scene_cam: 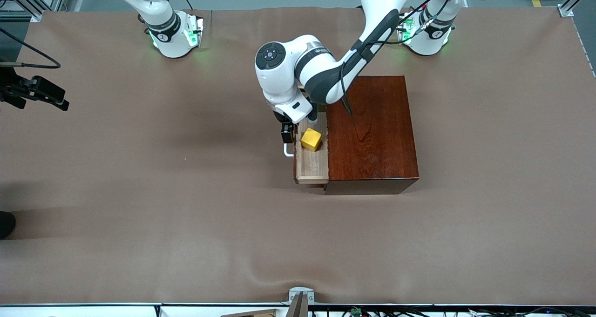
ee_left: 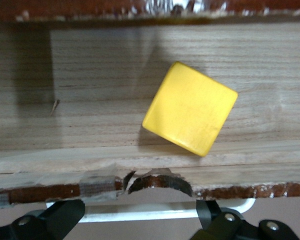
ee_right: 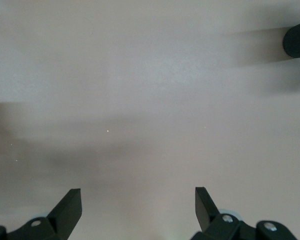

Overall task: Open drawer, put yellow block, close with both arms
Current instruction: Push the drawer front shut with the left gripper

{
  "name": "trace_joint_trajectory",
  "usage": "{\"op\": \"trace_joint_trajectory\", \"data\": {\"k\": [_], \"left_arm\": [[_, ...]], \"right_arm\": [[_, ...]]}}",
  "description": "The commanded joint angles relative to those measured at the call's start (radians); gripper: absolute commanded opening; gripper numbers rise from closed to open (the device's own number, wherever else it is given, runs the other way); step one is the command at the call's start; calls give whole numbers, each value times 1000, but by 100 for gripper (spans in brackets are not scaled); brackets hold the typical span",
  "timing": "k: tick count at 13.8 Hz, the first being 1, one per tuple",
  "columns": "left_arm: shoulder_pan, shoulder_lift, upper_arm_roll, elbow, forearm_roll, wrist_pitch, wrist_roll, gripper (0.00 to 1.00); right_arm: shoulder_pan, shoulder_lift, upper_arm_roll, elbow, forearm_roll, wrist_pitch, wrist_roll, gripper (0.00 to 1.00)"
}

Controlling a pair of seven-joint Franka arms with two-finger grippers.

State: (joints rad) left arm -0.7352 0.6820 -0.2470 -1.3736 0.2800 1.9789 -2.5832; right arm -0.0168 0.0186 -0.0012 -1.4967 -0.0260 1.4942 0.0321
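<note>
The drawer (scene_cam: 311,165) stands partly pulled out of the dark reddish-brown box (scene_cam: 372,131), toward the right arm's end of the table. The yellow block (scene_cam: 311,139) lies tilted on the drawer's pale floor (ee_left: 90,100), seen close up in the left wrist view as a yellow block (ee_left: 190,115). My left gripper (scene_cam: 287,135) hangs at the white handle (scene_cam: 287,150), fingers spread wide over the bar (ee_left: 155,212) and holding nothing; left gripper (ee_left: 140,215). My right gripper (ee_right: 138,200) waits open over bare table at the right arm's end, dark at the view's edge (scene_cam: 51,96).
A brown cloth (scene_cam: 186,191) covers the whole table. A dark rounded object (scene_cam: 5,224) sits at the table's edge at the right arm's end, and the right wrist view shows a black rounded thing (ee_right: 297,40). The box's top is partly covered by the left arm.
</note>
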Motion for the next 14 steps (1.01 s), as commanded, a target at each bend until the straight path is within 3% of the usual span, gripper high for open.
{"op": "trace_joint_trajectory", "data": {"k": [1, 14], "left_arm": [[8, -9, 6, -2, 48, -83, -17, 100], [13, 4, 41, -16, 56, -321, -9, 100]], "right_arm": [[-12, -20, 13, -7, 0, 6, 8, 100], [-19, -17, 12, 13, 1, 8, 8, 100]]}}
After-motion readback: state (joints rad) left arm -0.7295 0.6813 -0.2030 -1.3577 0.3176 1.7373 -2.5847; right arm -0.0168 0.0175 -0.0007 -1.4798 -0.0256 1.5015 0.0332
